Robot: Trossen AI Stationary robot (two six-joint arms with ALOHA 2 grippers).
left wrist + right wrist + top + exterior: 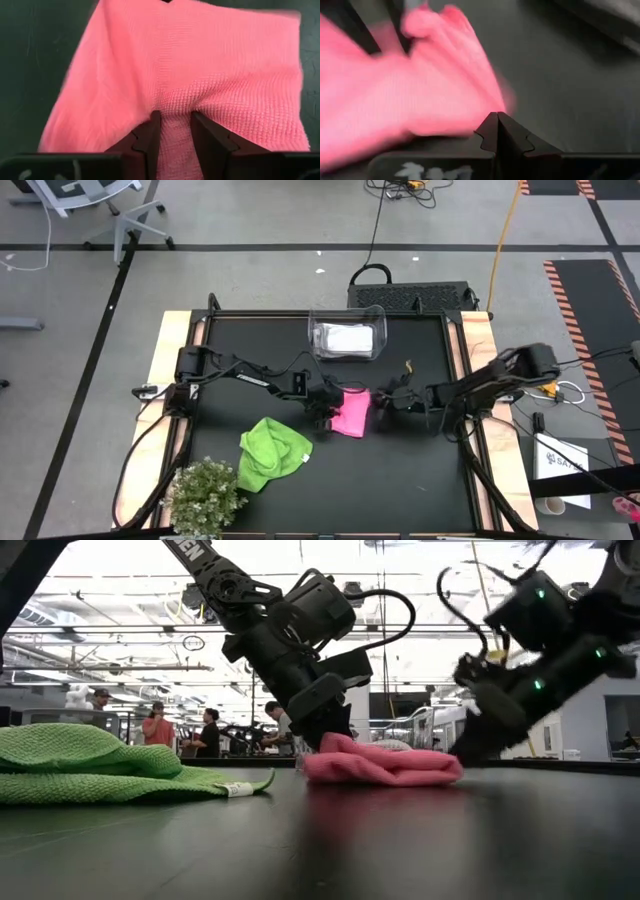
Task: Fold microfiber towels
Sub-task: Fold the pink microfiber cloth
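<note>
The pink towel [352, 413] is taken as the landmark; it lies crumpled near the middle of the black desk [420, 470]. Nearer than it, at the front edge, a small bushy plant [205, 495] is seen, and between plant and pink towel a lime green towel [270, 452] lies in a loose heap, just apart from the pink one and untouched.

At the pink towel's left edge the left gripper [174, 122] is set low, its jaws standing narrowly apart with a ridge of pink cloth bunched between them; it is judged to be pinched, though loosely. At the towel's right edge the right gripper [497, 120] is held just beside the cloth with its jaws fully closed on nothing.

For a clean fold, the cloth is best flattened first: the left edge should be gripped firmly at a corner, not mid-edge, and the opposite corner taken by the right jaws, which must be opened first. The two corners should be drawn apart level and kept low, so that no wrinkles are trapped.

Beyond the pink towel, a clear plastic bin [347, 338] with white cloth inside is seen at the far edge.
</note>
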